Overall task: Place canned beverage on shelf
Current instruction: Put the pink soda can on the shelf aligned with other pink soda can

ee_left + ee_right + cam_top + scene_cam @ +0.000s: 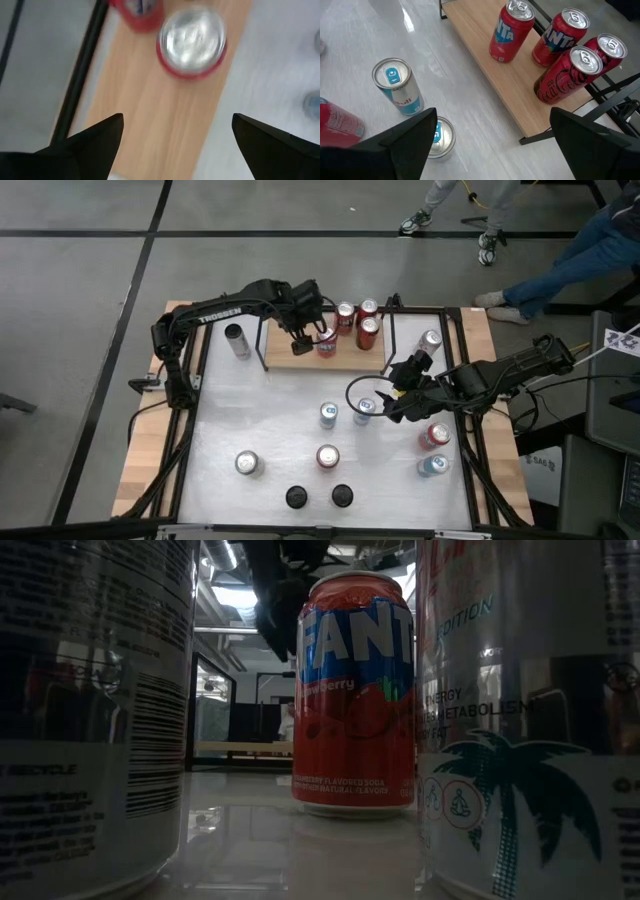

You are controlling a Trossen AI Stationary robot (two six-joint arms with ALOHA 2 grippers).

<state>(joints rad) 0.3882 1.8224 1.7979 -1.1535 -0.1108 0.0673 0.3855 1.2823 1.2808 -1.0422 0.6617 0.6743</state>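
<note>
The shelf is a light-wood board with thin black rods, at the table's far middle. Several red cans stand upright on it. The one nearest the shelf's front edge is a red Fanta can. My left gripper hangs open above the board beside this can, pointing steeply down, with nothing between its fingers. My right gripper waits open above the white tabletop right of centre, over a small blue-topped can, clear of it.
Loose cans stand about the white tabletop: silver ones, blue-silver ones, red ones, two black ones near the front edge. Big cans crowd the low view. People's legs show beyond the far edge.
</note>
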